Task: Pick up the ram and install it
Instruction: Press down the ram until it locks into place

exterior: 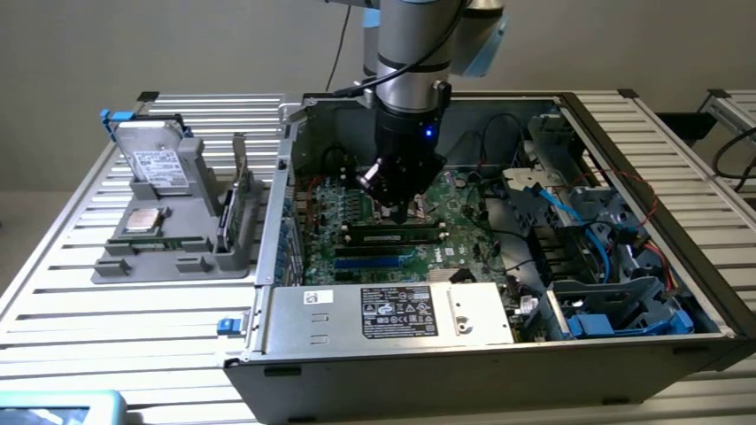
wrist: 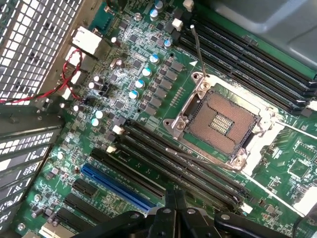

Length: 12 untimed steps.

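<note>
- Seemingly clenched, the end effector (wrist: 174,198) shows its fingers pressed together with nothing between them, low over the motherboard (wrist: 148,74).
- Just beneath it in the exterior view, the ram (exterior: 394,236) lies in a slot inside the computer case (exterior: 497,350).
- Judging by this, pressing evenly along the stick matters, so both ends seat.
- Farther off, a grey tray (exterior: 177,257) sits on the bench (exterior: 71,301).

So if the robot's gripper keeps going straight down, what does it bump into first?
Probably the long dark green-black ram stick lying in a slot on the green motherboard; the gripper sits just above it, though depth is unclear.
</note>
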Each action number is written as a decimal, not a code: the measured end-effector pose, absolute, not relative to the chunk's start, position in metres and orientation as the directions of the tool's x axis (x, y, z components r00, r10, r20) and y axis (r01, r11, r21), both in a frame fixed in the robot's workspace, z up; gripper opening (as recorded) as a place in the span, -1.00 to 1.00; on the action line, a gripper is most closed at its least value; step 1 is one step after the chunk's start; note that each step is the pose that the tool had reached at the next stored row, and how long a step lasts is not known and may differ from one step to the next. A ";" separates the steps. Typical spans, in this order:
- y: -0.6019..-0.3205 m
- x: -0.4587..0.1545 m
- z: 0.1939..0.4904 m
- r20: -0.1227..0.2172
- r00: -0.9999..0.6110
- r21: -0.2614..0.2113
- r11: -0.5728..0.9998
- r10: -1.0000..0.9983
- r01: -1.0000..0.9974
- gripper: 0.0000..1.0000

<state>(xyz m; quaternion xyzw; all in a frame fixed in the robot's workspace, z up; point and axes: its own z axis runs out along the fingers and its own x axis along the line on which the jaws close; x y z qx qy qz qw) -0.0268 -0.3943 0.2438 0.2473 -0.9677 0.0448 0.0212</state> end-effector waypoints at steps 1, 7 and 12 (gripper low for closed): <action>-0.394 -0.027 0.244 0.063 -0.883 -0.077 0.880 -0.466 -0.469 -0.79; -0.394 -0.027 0.244 0.060 -0.914 -0.080 0.911 -0.401 -0.405 -0.79; -0.394 -0.027 0.244 0.057 -0.935 -0.087 0.932 -0.349 -0.353 -0.79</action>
